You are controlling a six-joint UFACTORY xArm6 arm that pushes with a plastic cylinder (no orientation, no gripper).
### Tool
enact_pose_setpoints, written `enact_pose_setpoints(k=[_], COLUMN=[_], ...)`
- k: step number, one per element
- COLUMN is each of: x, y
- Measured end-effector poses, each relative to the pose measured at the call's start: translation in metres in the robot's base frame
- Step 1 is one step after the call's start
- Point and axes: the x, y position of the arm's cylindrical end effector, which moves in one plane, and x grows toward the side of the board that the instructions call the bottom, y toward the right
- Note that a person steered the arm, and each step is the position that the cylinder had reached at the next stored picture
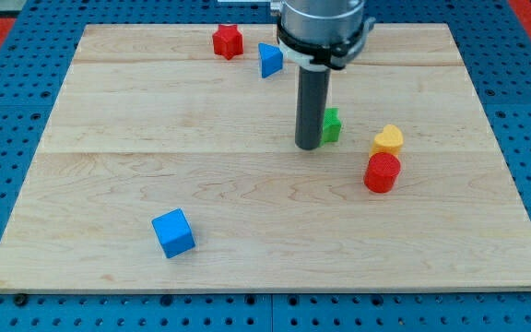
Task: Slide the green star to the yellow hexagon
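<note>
The green star (332,124) lies right of the board's middle, mostly hidden behind my rod. My tip (308,146) rests on the board at the star's left side, touching or nearly touching it. A yellow block (388,139) lies a short way to the view's right of the star; its shape is rounded and I cannot tell that it is a hexagon. A red block (382,172) sits right below the yellow one, touching it.
A red star (228,41) and a blue triangular block (269,60) lie near the view's top. A blue cube (173,232) lies at the lower left. The wooden board (100,148) sits on a blue perforated base.
</note>
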Motion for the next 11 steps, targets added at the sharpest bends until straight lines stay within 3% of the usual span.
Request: enact_pose_setpoints(k=[1, 2, 5, 9, 11], x=[0.023, 0.005, -0.054, -0.064, -0.075], y=[0.021, 0.033, -0.004, -0.024, -0.007])
